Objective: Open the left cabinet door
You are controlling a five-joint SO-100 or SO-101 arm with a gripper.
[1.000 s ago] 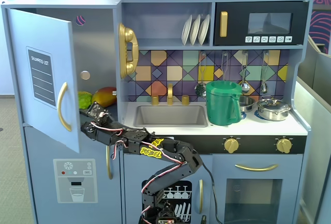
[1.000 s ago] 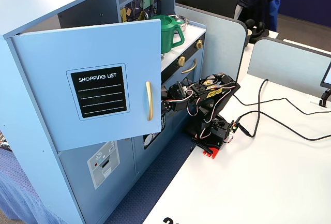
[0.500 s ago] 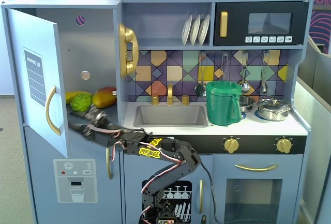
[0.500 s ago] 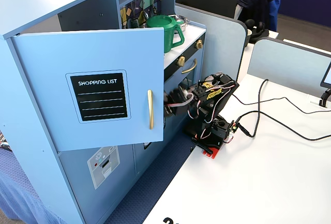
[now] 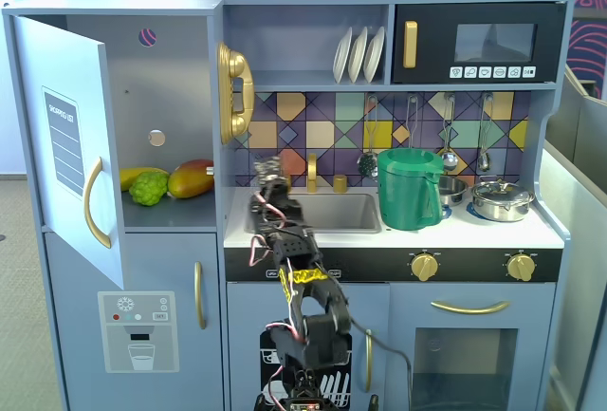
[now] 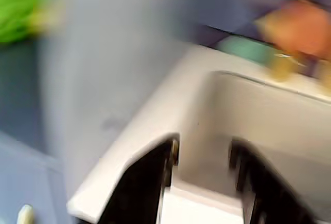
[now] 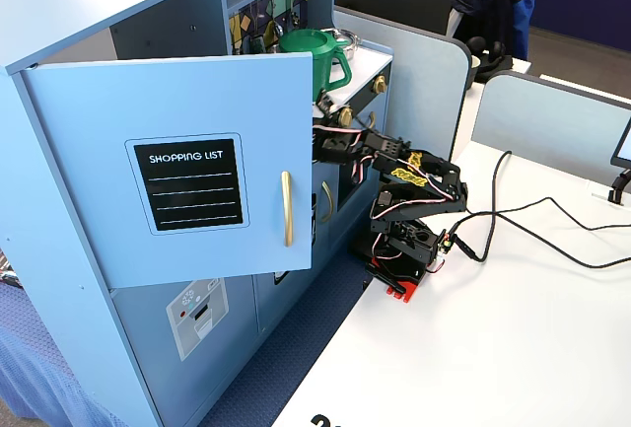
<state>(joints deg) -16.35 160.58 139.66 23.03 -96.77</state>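
The left cabinet door (image 5: pixel 66 140), pale blue-grey with a black "SHOPPING LIST" panel and a vertical gold handle (image 5: pixel 92 202), stands swung wide open; it also shows in the other fixed view (image 7: pixel 177 161) with its handle (image 7: pixel 287 208). My gripper (image 5: pixel 269 168) is apart from the door, raised over the left rim of the sink (image 5: pixel 332 212). In the blurred wrist view the gripper (image 6: pixel 204 149) is open and empty, with its black fingers (image 6: pixel 150 182) above the white sink rim (image 6: pixel 155 115). The gripper tip is hidden behind the door in the fixed view from the side.
Inside the open cabinet lie a mango (image 5: pixel 190 179), a green fruit (image 5: pixel 148 187) and a banana (image 5: pixel 131 175). A gold phone (image 5: pixel 234 93), a gold faucet (image 5: pixel 311 172), a green pitcher (image 5: pixel 410 188) and a steel pot (image 5: pixel 501 199) surround the sink. Cables (image 7: pixel 513 230) cross the white table.
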